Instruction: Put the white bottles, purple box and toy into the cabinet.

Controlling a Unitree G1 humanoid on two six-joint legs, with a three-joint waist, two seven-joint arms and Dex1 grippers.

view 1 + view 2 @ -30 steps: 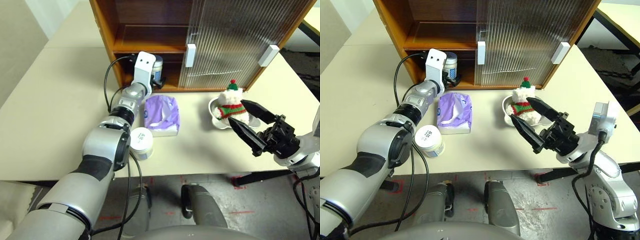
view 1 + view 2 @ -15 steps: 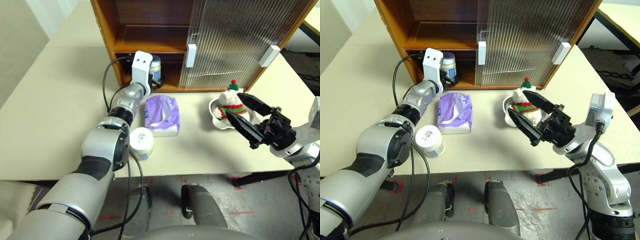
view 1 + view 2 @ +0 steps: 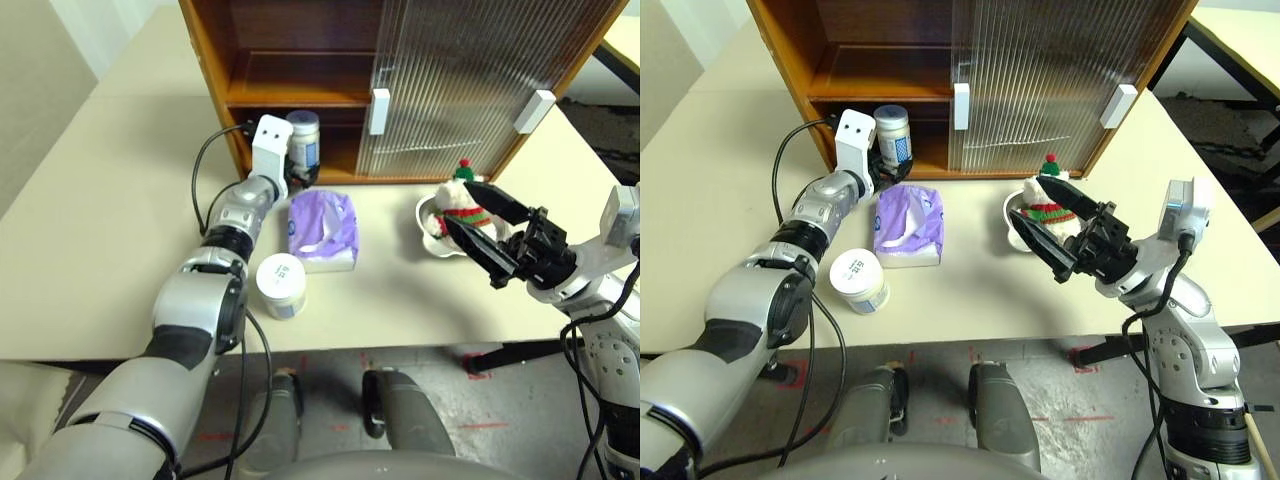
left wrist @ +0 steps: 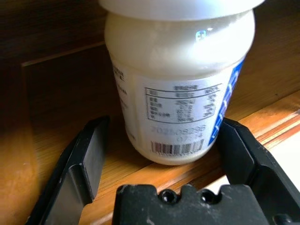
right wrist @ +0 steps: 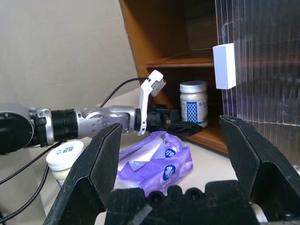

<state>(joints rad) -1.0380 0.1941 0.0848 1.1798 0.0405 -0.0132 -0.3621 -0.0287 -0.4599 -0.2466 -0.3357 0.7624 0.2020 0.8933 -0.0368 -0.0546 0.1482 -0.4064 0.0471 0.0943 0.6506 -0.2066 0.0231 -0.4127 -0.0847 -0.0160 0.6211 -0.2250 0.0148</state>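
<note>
The cream-coloured surface (image 3: 120, 230) carries the wooden cabinet (image 3: 215, 70) at its rear, with one white bottle (image 3: 304, 138) standing upright on the cabinet floor. Directly on the surface lie the purple box (image 3: 323, 231), a second white bottle (image 3: 281, 286) near the front edge, and a shallow dish (image 3: 432, 240). The toy (image 3: 458, 205) appears to sit in the dish, though the contact is partly hidden.

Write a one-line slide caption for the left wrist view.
Open left gripper straddling a white bottle that stands on the wooden floor of the cabinet, barcode label facing the camera.
</note>
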